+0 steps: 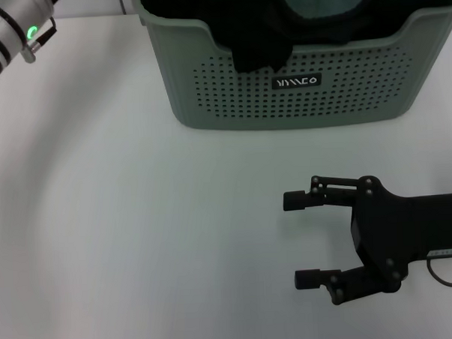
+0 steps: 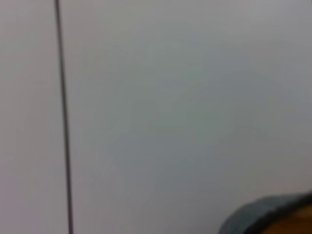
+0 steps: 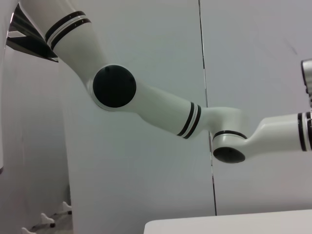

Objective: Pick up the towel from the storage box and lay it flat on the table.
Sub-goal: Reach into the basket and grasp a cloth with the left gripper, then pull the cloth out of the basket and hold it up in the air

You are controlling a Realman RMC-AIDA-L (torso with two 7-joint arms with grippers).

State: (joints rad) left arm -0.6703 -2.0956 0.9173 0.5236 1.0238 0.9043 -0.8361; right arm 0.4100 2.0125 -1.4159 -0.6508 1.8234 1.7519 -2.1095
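Note:
The storage box (image 1: pixel 298 99) stands at the far middle-right of the table (image 1: pixel 124 241). Inside it a dark grey-green patch of the towel (image 1: pixel 320 2) shows; its yellow side is hidden in the head view. An all-black cloth (image 1: pixel 257 46) hangs over the box's front rim. My right gripper (image 1: pixel 300 240) is open and empty, low over the table in front of the box, fingers pointing left. Only my left arm's wrist (image 1: pixel 10 36) shows at the far left; its gripper is out of view. The left wrist view shows a blurred grey-green curved rim (image 2: pixel 263 212) with a yellow-orange patch (image 2: pixel 303 220).
The table's bare white surface stretches left of and in front of the box. The right wrist view shows my white left arm (image 3: pixel 161 105) against a grey wall, and the table's edge (image 3: pixel 229 222).

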